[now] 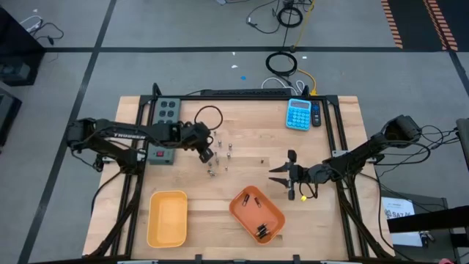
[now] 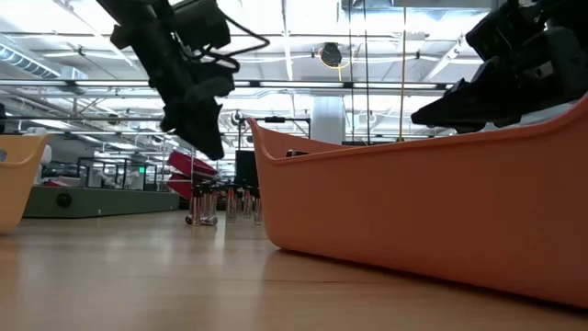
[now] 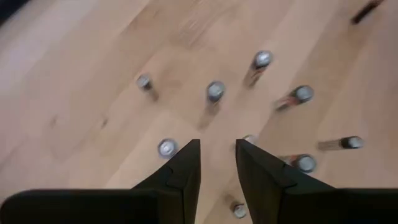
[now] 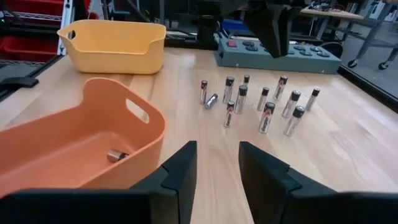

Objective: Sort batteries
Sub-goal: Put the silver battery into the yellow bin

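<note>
Several small batteries (image 1: 220,154) stand upright on their ends on the wooden table, and one lies on its side (image 4: 211,101). My left gripper (image 1: 207,155) hovers over them, pointing steeply down, open and with nothing between its fingers (image 3: 217,168). My right gripper (image 1: 281,176) is open and empty (image 4: 217,168). It points nearly level toward the battery group, just beside the orange tray's far end. The orange tray (image 1: 256,213) has a few batteries (image 4: 116,155) lying in it. The yellow tray (image 1: 167,218) stands to its left.
A grey power strip (image 1: 165,128) lies at the far left under the left arm, with a black cable loop (image 1: 209,115) beside it. A blue calculator (image 1: 298,114) sits at the far right. One battery (image 1: 262,158) stands apart, right of the group.
</note>
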